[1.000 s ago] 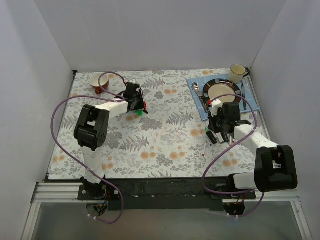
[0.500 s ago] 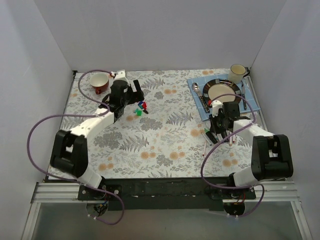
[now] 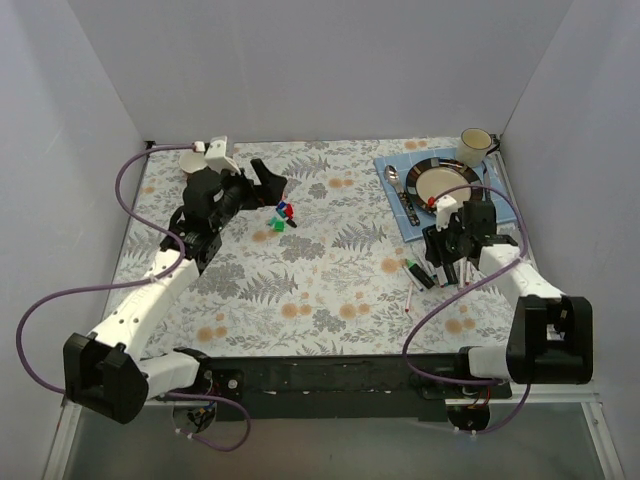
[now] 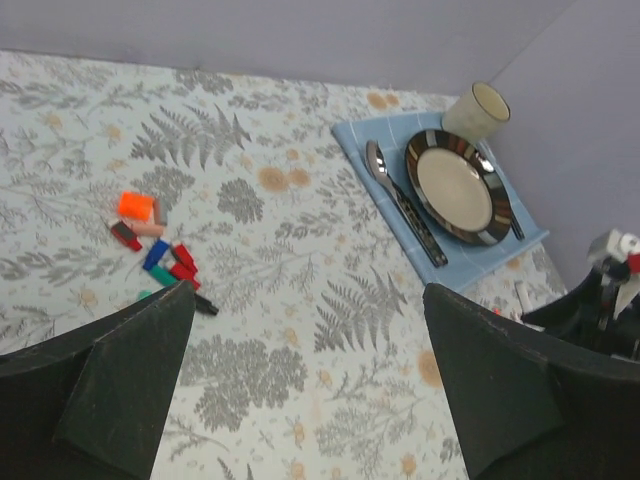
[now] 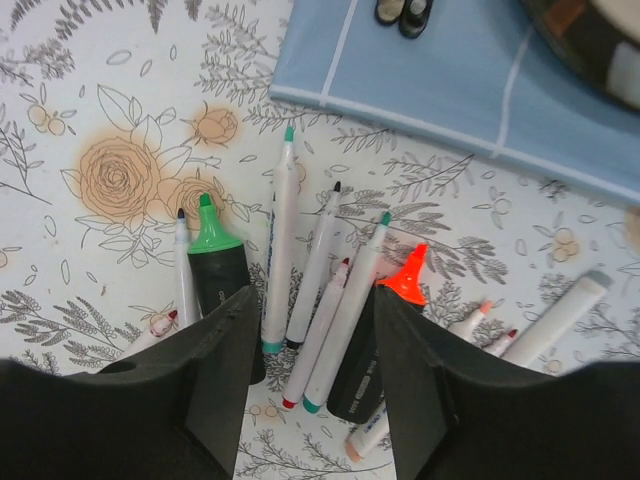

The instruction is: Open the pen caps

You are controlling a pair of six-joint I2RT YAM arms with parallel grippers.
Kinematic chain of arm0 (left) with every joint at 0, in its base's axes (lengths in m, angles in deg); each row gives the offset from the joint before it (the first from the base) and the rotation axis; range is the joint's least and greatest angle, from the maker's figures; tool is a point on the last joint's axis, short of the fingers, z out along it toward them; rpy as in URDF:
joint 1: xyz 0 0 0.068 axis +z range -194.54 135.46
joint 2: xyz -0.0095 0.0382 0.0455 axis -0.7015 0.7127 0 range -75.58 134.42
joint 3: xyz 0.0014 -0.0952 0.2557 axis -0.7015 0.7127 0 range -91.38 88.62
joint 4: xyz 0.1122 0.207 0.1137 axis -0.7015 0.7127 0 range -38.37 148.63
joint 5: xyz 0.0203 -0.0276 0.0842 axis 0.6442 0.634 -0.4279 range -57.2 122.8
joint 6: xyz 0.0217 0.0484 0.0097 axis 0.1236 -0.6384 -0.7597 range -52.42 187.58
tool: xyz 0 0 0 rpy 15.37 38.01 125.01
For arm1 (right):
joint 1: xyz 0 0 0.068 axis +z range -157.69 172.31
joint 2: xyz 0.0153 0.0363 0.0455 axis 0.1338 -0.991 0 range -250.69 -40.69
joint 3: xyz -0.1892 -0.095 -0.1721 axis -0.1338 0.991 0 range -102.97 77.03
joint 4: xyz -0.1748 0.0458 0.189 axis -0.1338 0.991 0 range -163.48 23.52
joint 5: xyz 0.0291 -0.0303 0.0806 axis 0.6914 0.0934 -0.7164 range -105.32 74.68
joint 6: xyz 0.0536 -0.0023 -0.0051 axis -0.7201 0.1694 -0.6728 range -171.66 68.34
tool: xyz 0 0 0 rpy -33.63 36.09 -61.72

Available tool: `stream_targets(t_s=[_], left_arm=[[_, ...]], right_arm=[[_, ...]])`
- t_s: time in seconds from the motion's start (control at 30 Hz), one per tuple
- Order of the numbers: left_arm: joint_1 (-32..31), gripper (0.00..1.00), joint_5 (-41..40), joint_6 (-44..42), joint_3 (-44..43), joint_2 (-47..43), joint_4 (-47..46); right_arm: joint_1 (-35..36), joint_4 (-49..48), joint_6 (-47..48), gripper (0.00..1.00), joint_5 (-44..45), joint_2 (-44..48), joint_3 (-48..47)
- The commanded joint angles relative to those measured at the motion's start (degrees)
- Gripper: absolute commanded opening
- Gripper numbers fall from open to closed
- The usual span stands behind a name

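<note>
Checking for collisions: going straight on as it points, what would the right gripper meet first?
Probably the thin white pens lying just below the open right gripper, though depth is unclear.

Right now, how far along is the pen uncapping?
Mostly done, it seems: loose pen caps lie in a cluster, and the pens under the right gripper show bare tips. In hand: nothing, both it and the left gripper are open. Left: perhaps a pen or two; I can't tell.

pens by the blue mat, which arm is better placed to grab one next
Right. The right gripper hangs open over the thin white and thick black marker pens; the left gripper is across the table, by the small coloured plastic caps.
</note>
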Motion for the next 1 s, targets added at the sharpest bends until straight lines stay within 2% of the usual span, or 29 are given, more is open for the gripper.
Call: stream_targets(t_s=[0.0,0.17,0.3,0.4,0.53,0.57,0.97], left_arm=[[0.21,0.98,5.11,-0.56,7.06,-8.58,5.76],[0.30,0.98,1.34,0.41,15.17,-18.01,9.71],[0.39,0.98,-2.53,-0.03,16.41,-23.72,12.18],[0.39,0.98,-2.63,-0.56,15.89,-26.45,13.06],[0.39,0.98,-2.63,-0.91,15.62,-28.65,13.76],[0.39,0.98,-2.72,-0.91,15.45,-29.18,13.85],[0.39,0.98,-2.01,-1.53,12.20,-30.24,15.78]], right_arm=[[-3.37,-0.54,1.58,0.59,-4.46,8.17,-1.84],[-9.27,-6.33,-6.48,0.73,-8.96,17.76,-0.70],[-10.94,-8.80,-12.65,0.79,-3.97,25.75,-1.57],[-11.03,-6.36,-17.12,0.78,0.61,28.84,-5.07],[-11.03,-0.30,-16.79,0.80,3.77,30.08,-11.24],[-11.03,0.33,-16.62,0.85,5.26,30.34,-12.12],[-11.03,4.03,-15.39,0.83,5.80,32.46,-18.54]])
